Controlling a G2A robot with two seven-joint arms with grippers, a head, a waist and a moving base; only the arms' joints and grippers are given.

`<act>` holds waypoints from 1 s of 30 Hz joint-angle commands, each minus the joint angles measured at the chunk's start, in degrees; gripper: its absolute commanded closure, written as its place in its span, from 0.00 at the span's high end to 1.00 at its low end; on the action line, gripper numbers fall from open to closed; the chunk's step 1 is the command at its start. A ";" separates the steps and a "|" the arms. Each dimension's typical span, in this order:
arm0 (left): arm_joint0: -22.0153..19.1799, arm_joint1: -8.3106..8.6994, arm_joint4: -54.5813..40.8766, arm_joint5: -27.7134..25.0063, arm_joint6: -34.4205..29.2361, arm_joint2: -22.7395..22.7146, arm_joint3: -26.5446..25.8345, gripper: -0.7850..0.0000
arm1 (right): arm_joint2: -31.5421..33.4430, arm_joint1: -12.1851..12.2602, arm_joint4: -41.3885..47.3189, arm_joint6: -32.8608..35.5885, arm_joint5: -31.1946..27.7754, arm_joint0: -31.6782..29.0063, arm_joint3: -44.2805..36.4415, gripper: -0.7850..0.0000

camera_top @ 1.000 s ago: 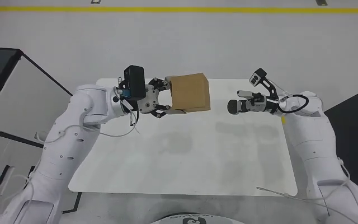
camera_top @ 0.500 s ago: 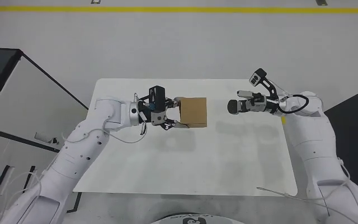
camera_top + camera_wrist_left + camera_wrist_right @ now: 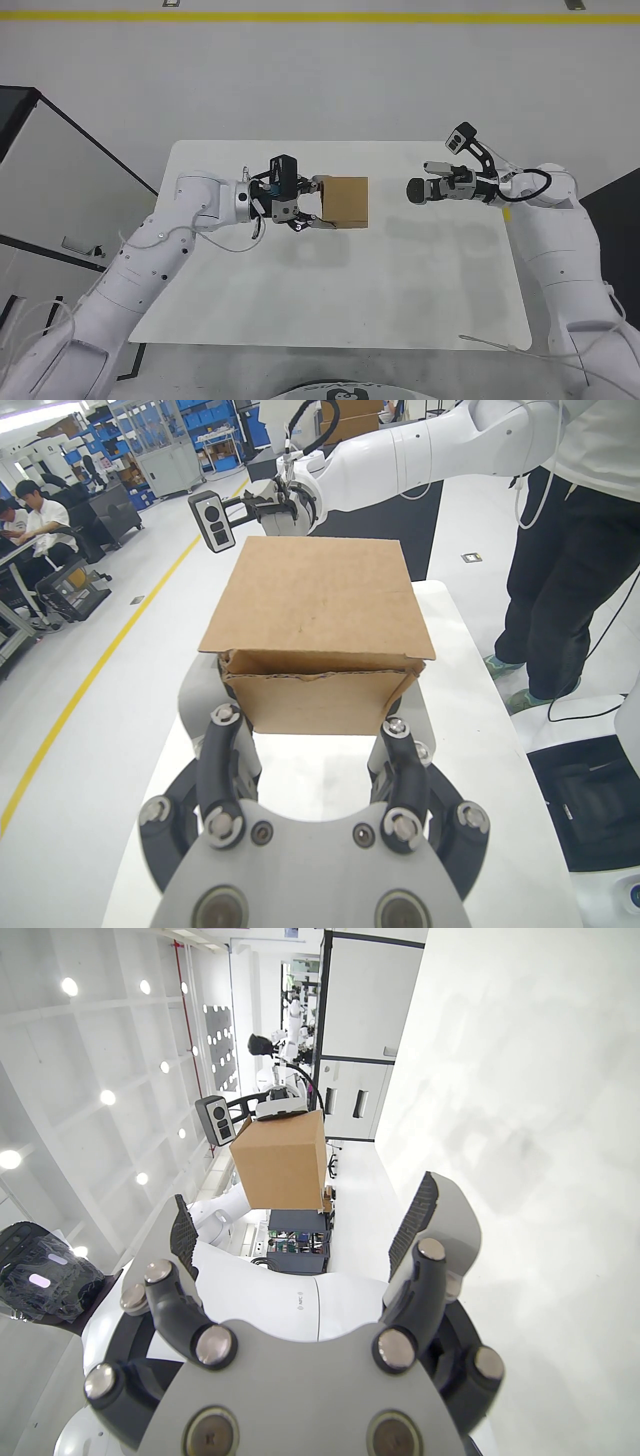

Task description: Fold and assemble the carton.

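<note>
A brown cardboard carton [image 3: 345, 200] is held closed-sided above the white table [image 3: 350, 300], a little behind its middle. My left gripper [image 3: 318, 203] holds the carton's left end, one finger on each side wall. In the left wrist view the carton [image 3: 315, 600] stretches away from my left gripper [image 3: 310, 695], its near end showing a folded-in flap with a ragged edge. My right gripper [image 3: 412, 189] hovers open to the right of the carton, a short gap away, pointing at it. The right wrist view shows the carton [image 3: 280, 1163] beyond my right gripper [image 3: 305, 1208], which holds nothing.
The table's front half [image 3: 330, 290] is bare white surface. A black frame structure [image 3: 40, 130] stands off the table's left side. A yellow line [image 3: 320, 16] runs across the floor behind the table.
My left arm has brought the carton down and a little forward above the table, and is still lowering it. The right arm has not moved.
</note>
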 commanded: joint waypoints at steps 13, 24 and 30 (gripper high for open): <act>-2.31 -2.53 11.28 1.26 11.84 8.05 14.73 0.00 | 0.00 0.00 0.00 0.00 0.00 0.00 0.00 1.00; -4.11 -3.46 14.80 2.55 17.60 9.91 18.78 0.00 | 0.00 0.00 0.00 0.00 0.00 0.00 0.00 1.00; -3.00 -3.55 14.31 4.45 15.89 9.82 19.40 0.00 | 0.00 0.00 0.00 0.00 0.00 0.00 0.00 1.00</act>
